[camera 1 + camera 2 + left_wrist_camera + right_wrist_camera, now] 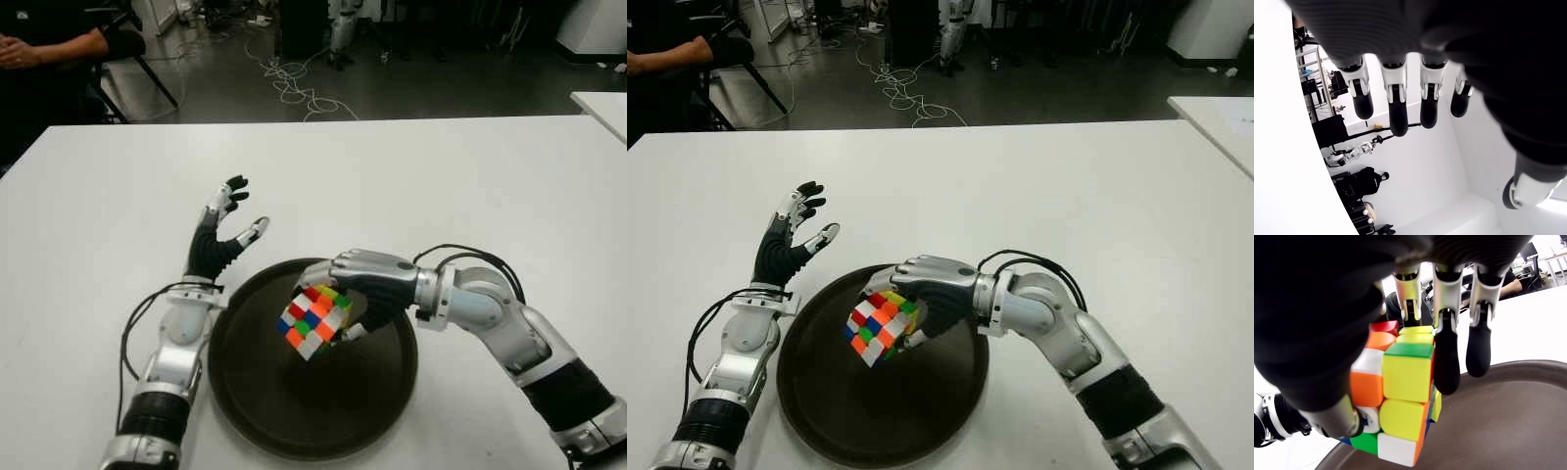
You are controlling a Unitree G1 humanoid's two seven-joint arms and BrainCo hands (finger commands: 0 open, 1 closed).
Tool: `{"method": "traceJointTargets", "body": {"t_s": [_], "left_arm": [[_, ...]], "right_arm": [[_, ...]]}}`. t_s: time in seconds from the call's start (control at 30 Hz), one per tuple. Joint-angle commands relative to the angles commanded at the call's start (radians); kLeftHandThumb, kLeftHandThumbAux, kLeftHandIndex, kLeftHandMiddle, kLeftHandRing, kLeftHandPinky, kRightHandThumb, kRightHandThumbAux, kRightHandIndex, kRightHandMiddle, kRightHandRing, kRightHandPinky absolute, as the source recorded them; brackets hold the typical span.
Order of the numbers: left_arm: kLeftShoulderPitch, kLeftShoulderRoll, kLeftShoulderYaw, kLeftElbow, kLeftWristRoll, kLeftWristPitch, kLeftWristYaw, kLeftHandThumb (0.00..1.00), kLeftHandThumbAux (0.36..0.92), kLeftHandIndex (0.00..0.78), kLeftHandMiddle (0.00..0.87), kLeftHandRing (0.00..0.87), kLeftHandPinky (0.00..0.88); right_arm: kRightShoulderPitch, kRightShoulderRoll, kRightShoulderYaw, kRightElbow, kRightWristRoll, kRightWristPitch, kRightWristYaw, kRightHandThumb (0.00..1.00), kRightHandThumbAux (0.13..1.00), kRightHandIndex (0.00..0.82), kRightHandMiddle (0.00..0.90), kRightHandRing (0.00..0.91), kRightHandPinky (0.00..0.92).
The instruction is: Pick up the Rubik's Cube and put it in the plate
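We hold the cube (313, 321) in our right hand (364, 292), fingers and thumb clamped around it, directly above the dark plate (377, 411) on the white table (411, 176). The pickup looks done and the carry as good as done; what we judge is left is to lower the cube onto the plate and let go, since it appears to hang tilted, clear of the plate's floor, though we cannot be sure of the gap. Our left hand (223, 233) shows just beside the plate's left rim, fingers spread and holding nothing.
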Motion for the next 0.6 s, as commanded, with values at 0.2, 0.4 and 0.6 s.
{"method": "traceJointTargets", "body": {"t_s": [0.2, 0.4, 0.6], "left_arm": [[-0.002, 0.002, -0.001, 0.002, 0.003, -0.001, 0.001, 0.069, 0.572, 0.098, 0.166, 0.151, 0.108], [-0.004, 0.003, 0.0, 0.006, 0.003, 0.0, 0.0, 0.072, 0.591, 0.096, 0.157, 0.142, 0.097], [-0.004, 0.007, -0.001, 0.004, 0.001, 0.007, -0.007, 0.063, 0.592, 0.082, 0.144, 0.128, 0.095]], "right_arm": [[-0.003, -0.019, -0.003, -0.017, -0.008, -0.008, 0.001, 0.689, 0.736, 0.415, 0.487, 0.506, 0.492], [-0.01, -0.035, -0.005, -0.021, -0.006, -0.027, -0.001, 0.689, 0.737, 0.413, 0.48, 0.498, 0.482], [-0.015, -0.059, -0.009, -0.031, 0.005, -0.035, 0.014, 0.679, 0.743, 0.405, 0.418, 0.451, 0.438]]}}
